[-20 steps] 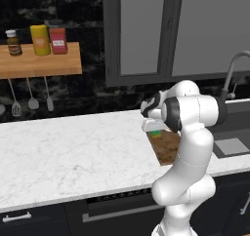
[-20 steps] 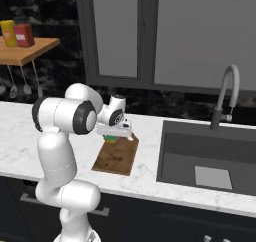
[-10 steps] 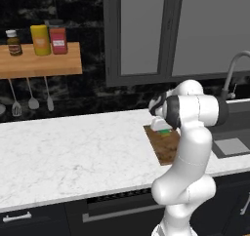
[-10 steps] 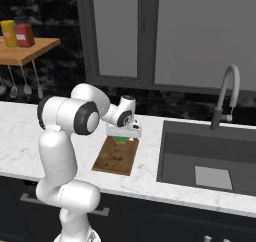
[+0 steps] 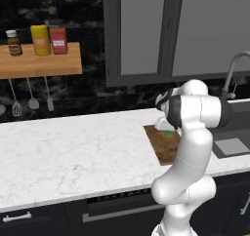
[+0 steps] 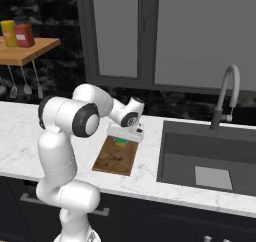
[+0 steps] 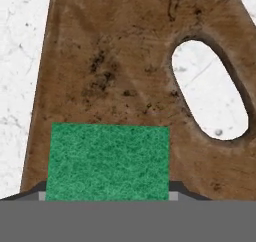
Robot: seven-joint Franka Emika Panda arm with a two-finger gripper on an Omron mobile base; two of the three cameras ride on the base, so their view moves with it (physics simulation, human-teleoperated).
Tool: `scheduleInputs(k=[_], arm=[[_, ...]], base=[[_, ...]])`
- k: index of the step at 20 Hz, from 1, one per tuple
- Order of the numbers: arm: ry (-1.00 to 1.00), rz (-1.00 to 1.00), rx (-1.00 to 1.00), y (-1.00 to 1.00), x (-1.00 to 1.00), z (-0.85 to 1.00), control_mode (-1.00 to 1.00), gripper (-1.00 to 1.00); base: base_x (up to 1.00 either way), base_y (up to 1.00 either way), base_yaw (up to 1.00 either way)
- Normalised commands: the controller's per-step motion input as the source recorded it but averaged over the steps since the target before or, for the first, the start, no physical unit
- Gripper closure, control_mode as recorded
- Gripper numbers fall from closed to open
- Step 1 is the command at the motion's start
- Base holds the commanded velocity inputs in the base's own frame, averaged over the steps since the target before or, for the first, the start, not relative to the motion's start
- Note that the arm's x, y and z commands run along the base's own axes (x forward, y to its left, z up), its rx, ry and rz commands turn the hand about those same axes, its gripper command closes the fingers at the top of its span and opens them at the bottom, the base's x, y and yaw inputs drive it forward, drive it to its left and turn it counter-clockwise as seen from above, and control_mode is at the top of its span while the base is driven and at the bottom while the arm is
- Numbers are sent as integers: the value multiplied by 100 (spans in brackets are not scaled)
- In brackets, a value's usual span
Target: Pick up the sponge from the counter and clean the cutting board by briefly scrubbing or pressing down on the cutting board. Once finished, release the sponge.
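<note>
The white marble table [image 5: 73, 152] runs long under me, over dark cabinets. The dark brown cutting board [image 6: 116, 158] lies flat on it, near the sink [image 6: 210, 158] set into the table. Through the board's oval handle hole I see the marble. A wooden wall shelf [image 5: 39, 62] carries three containers.

My arm [image 5: 190, 147] is glossy white, built of rounded segments with dark grey joint rings; its hand [image 6: 126, 132] is a white block.
</note>
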Motion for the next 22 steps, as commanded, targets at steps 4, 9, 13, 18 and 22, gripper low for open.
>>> scheduleInputs(k=[4, 9, 13, 18, 22], arm=[[0, -5, 0, 15, -99, -28, -100, 100], [0, -11, -3, 27, -85, -34, -100, 100], [0, -15, 0, 23, -74, -27, -100, 100], [-4, -15, 0, 11, -83, -19, -100, 100], [-10, -14, 0, 3, -92, -10, -100, 100]], base=[[0, 0, 0], [0, 0, 0], [0, 0, 0], [0, 0, 0], [0, 0, 0]])
